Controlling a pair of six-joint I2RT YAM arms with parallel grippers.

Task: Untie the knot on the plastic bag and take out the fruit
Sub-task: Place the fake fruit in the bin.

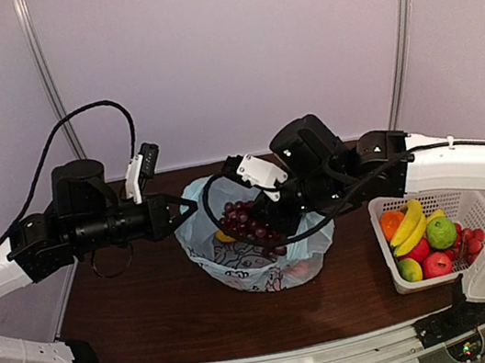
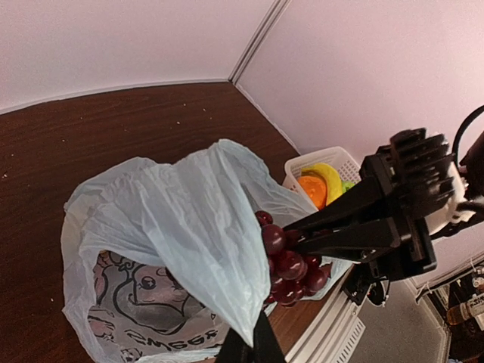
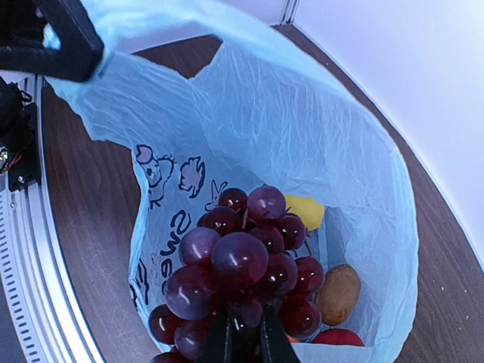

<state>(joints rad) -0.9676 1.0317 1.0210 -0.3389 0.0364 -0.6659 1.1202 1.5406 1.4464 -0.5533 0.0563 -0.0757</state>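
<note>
Over the thin light blue plastic bag (image 1: 237, 261) on the brown counter (image 1: 141, 301), my right gripper (image 3: 243, 336) has its jaws clamped narrow on the dark purple grape bunch (image 3: 242, 261). Meanwhile my left gripper (image 1: 190, 211), jaws pinched tight, holds the bag's rim up. A yellow lemon (image 3: 305, 212) and a brown oval fruit (image 3: 338, 293) sit inside.

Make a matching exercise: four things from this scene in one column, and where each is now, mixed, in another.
1 grape bunch
2 banana
3 brown oval fruit
4 plastic bag

A in the white basket
B pinched by the left hand
C gripped by the right hand
D lying at the bag's bottom

Pairs: 1-C, 2-A, 3-D, 4-B
</note>
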